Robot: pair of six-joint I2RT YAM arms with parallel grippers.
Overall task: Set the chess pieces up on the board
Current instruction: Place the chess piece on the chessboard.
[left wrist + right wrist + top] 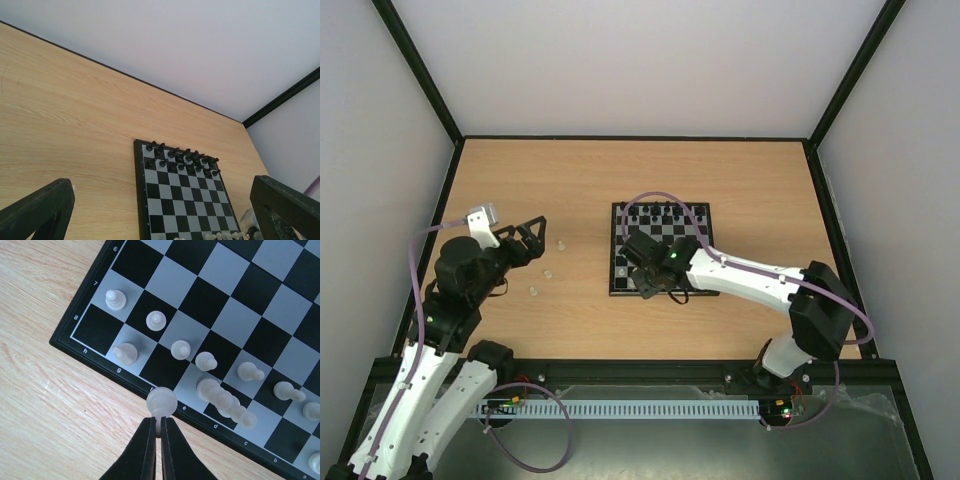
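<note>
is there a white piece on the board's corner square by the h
No, that corner square is bare; white pieces stand on the squares beside it.

Matt wood-grain table [45,405], smooth plastic board [235,322], translucent plastic chess pieces [155,320]

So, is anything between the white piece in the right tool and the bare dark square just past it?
Nothing visible does. The tiny white plastic chess piece in the right tool hangs over the checkered board's black rim; the dark square beyond is bare, though white pieces stand on squares either side.
</note>
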